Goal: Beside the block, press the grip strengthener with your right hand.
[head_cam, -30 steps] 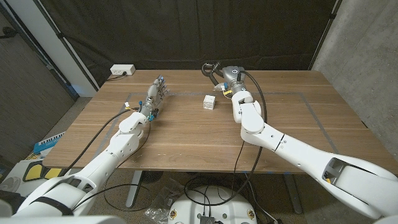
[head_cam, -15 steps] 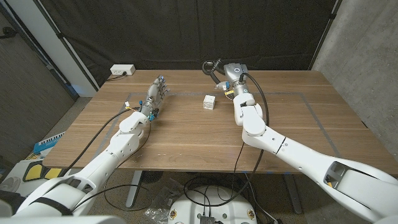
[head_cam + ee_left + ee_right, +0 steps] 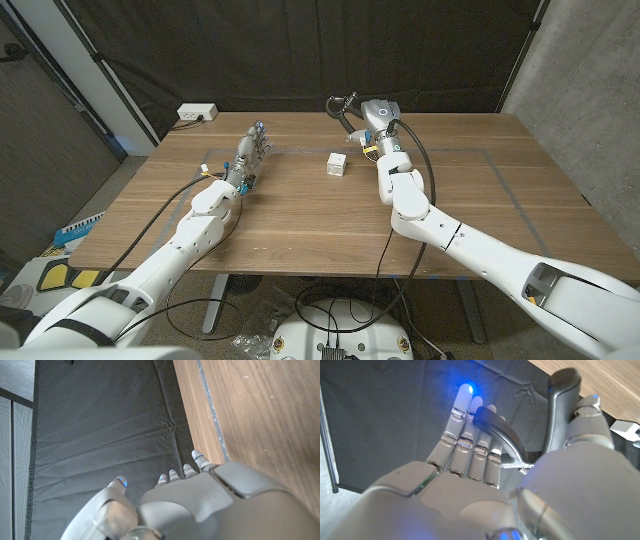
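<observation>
The right hand (image 3: 372, 118) has edged farther toward the table's far edge, lifting the black metal-sprung grip strengthener (image 3: 340, 108) it grasps beyond the small white block (image 3: 337, 163), squeeze seemingly pending.

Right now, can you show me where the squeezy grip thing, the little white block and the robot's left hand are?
grip strengthener (image 3: 496, 430): right wrist view, on its dark handle.
block (image 3: 337, 163): head view, on its top face.
left hand (image 3: 250, 152): head view, middle of the hand.

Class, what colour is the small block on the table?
White; the block shows best in the head view, on the brown wooden table.
</observation>
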